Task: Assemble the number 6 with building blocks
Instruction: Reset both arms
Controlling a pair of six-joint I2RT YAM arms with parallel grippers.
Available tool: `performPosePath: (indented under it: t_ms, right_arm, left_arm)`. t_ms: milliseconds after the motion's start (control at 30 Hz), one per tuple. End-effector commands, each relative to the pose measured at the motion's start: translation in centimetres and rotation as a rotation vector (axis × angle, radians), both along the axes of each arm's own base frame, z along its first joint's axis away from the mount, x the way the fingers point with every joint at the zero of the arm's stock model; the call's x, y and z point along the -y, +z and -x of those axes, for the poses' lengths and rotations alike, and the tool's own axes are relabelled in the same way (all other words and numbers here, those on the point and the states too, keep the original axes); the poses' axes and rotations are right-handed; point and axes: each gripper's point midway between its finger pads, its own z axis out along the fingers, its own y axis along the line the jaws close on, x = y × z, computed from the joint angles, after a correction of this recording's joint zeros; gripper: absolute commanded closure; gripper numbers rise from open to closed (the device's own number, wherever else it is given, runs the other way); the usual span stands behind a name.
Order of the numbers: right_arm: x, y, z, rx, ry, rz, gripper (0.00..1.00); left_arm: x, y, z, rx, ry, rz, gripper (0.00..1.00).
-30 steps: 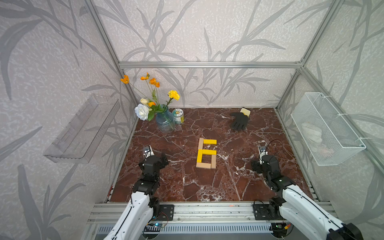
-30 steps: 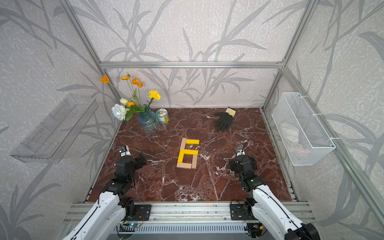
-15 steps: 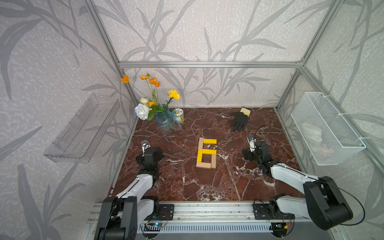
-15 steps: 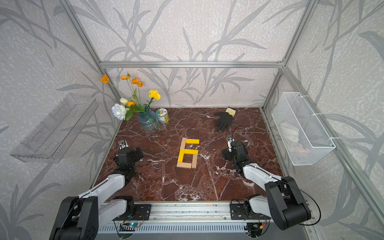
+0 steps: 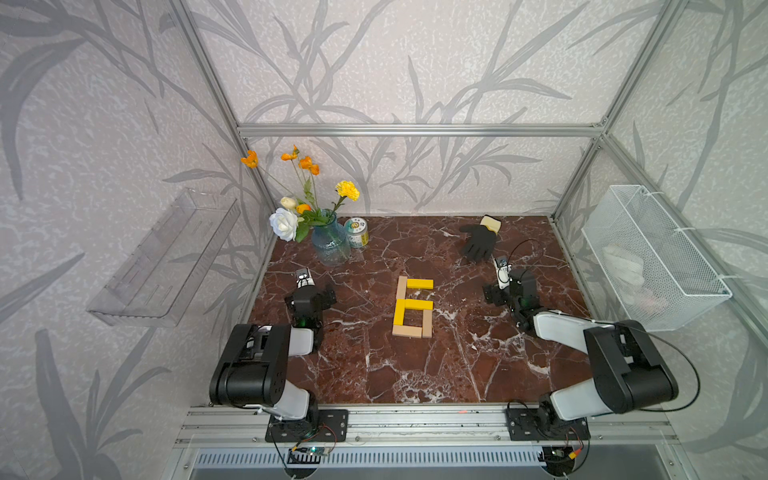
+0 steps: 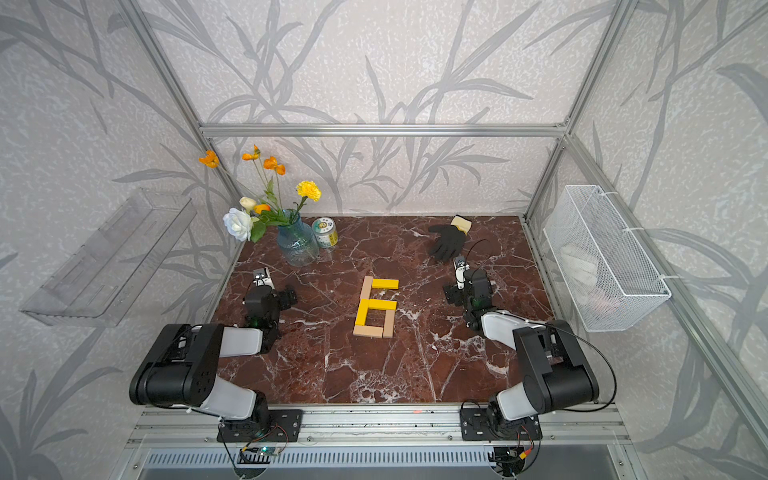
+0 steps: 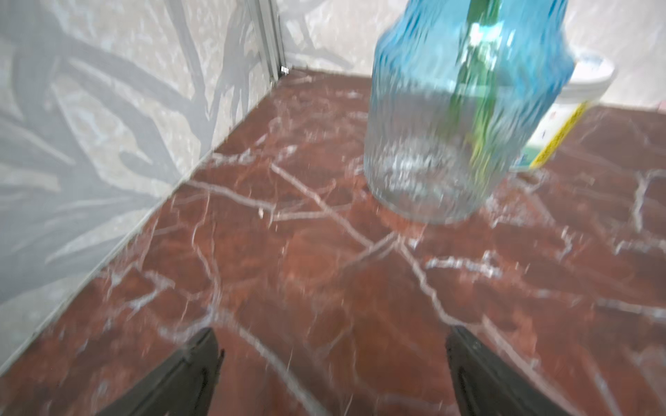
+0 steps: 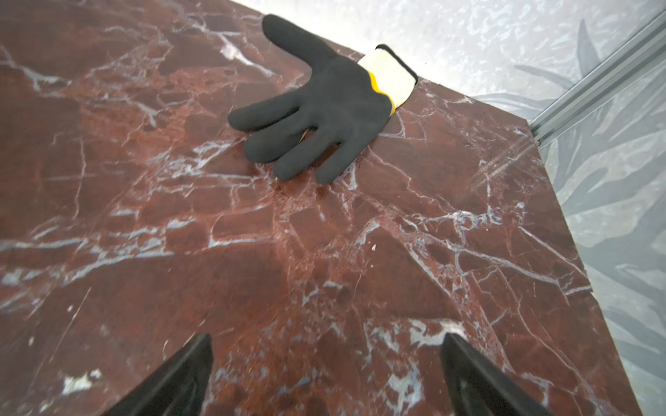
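Observation:
The number 6 [image 5: 413,307] lies at the middle of the marble table, seen in both top views [image 6: 376,307]. It is made of yellow and pale wood building blocks laid flat end to end: a yellow bar [image 5: 419,284] forms the top stroke and a pale bar [image 5: 407,331] forms the base. My left gripper [image 5: 311,293] sits low to the left of the figure, well apart from it. In the left wrist view it [image 7: 333,333] is open and empty. My right gripper [image 5: 509,286] sits to the right of the figure. It [image 8: 326,338] is open over bare marble.
A blue glass vase [image 5: 330,245] with flowers and a small can [image 5: 357,232] stand at the back left, close ahead of the left gripper [image 7: 450,126]. A black glove [image 8: 324,108] lies at the back right. A wire basket [image 5: 652,257] and a clear shelf [image 5: 166,262] hang on the side walls.
Both arms have bent up, with their elbows now high near the front rail. Both grippers have shifted a little toward the back and stayed open. The blocks have not moved.

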Motion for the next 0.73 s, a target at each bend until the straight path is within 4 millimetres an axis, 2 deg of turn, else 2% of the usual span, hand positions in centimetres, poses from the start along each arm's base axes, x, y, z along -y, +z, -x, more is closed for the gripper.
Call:
performPosePath:
  t_ms: [0, 100, 167, 233, 267, 300, 333, 433, 533, 700]
  right_arm:
    - [0.1, 0.9, -0.7, 0.034, 0.011, -0.094, 0.01]
    - [-0.7, 2.1, 1.3, 0.188, 0.081, -0.113, 0.01]
    - [-0.4, 1.4, 2.5, 0.233, 0.071, -0.115, 0.01]
    - [-0.1, 1.9, 1.5, 0.314, 0.051, -0.117, 0.01]
    - [0.4, 2.3, 0.4, 0.293, 0.01, -0.115, 0.01]
    - [0.9, 1.3, 0.1, 0.186, -0.029, -0.112, 0.01]
    - [1.1, 0.9, 0.3, 0.141, -0.021, -0.134, 0.01]
    - [1.1, 1.3, 0.2, 0.229, -0.008, -0.148, 0.01]
    - [1.1, 0.8, 0.4, 0.147, -0.012, -0.141, 0.01]
    - [1.0, 1.0, 0.3, 0.166, -0.003, -0.142, 0.01]
  left_arm:
    - [-0.3, 3.2, -1.5, 0.13, 0.015, -0.025, 0.01]
    - [-1.0, 2.8, -2.0, 0.073, 0.06, -0.014, 0.01]
    - [-0.9, 2.9, -2.1, 0.075, 0.06, -0.023, 0.01]
    - [-0.8, 2.8, -2.1, 0.073, 0.059, -0.021, 0.01]
    - [-0.8, 2.8, -2.1, 0.071, 0.054, -0.023, 0.01]
    - [-0.8, 2.9, -2.1, 0.067, 0.055, -0.023, 0.01]
    - [-0.7, 2.8, -2.2, 0.069, 0.054, -0.025, 0.01]
    - [-0.7, 2.9, -2.2, 0.069, 0.053, -0.025, 0.01]
    - [-0.7, 2.8, -2.2, 0.064, 0.054, -0.025, 0.01]
    - [-0.7, 2.9, -2.2, 0.068, 0.054, -0.026, 0.01]
